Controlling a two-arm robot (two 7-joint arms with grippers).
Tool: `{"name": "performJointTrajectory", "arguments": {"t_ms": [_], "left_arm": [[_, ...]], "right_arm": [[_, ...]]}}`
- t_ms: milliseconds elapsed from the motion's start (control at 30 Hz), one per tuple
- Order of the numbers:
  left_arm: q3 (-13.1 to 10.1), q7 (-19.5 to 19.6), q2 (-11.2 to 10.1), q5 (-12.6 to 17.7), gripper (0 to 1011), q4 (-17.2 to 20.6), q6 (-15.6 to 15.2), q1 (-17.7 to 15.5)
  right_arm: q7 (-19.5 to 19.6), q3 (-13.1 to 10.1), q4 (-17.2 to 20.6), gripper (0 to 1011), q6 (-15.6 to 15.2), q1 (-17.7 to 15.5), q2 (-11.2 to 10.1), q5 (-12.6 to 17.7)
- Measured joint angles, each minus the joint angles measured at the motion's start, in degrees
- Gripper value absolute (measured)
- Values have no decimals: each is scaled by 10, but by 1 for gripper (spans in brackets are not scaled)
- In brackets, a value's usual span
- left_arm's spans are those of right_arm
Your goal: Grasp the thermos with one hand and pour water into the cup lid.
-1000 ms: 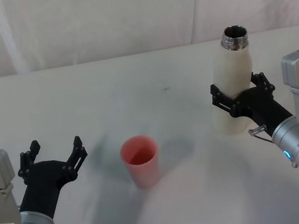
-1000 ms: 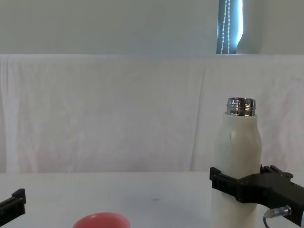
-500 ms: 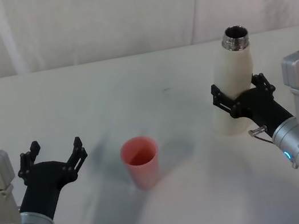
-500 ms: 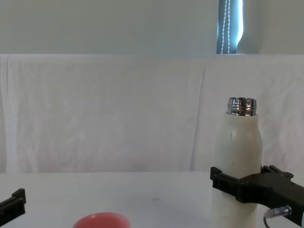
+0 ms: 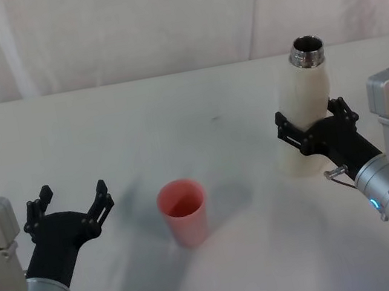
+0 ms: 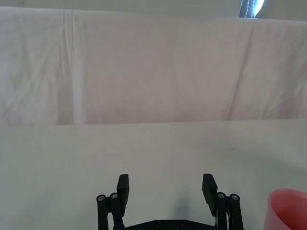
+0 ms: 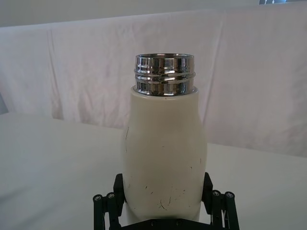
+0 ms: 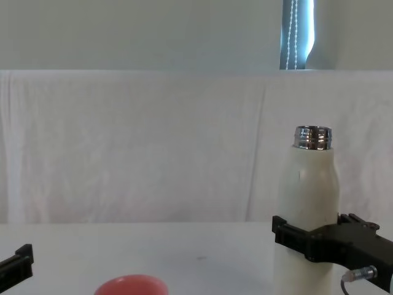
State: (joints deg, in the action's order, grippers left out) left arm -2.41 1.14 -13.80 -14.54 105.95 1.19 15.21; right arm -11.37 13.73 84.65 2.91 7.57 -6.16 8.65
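The cream-white thermos [image 5: 305,96] stands upright at the table's right, its steel neck open at the top. My right gripper [image 5: 309,116] clasps its lower body, one black finger pressed to each side; the right wrist view shows the thermos [image 7: 165,148] between the fingers of the gripper [image 7: 163,180]. In the chest view the thermos [image 8: 307,190] rises above the gripper [image 8: 314,232]. The salmon-pink cup lid stands upright mid-table, apart from both grippers. My left gripper [image 5: 70,199] hovers open to the left of the cup lid, holding nothing.
A white table [image 5: 197,115] runs back to a white draped backdrop [image 5: 157,16]. Bare tabletop lies between the cup lid and the thermos and behind both.
Almost nothing differs. The left arm, the right gripper and thermos hold their place.
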Motion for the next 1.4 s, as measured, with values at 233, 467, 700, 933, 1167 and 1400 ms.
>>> {"name": "performJointTrajectory", "arguments": {"t_ms": [233,467,700,933,1167,1400], "left_arm": [[0,0,0,0,1001,0,0,0],[0,0,0,0,1001,0,0,0],[0,0,0,0,1001,0,0,0],[0,0,0,0,1001,0,0,0],[0,0,0,0,1001,0,0,0],[0,0,0,0,1001,0,0,0]], "right_arm": [[-8,7,7,951,0,6,-14,-9],[-10,12,14,951,2,12,-27,-26],[-15,15,26,951,-5,17,-37,-35],[-26,23,35,951,-8,27,-48,-44],[-42,43,49,951,-29,44,-68,-69],[-50,64,61,951,-33,57,-85,-103]]}}
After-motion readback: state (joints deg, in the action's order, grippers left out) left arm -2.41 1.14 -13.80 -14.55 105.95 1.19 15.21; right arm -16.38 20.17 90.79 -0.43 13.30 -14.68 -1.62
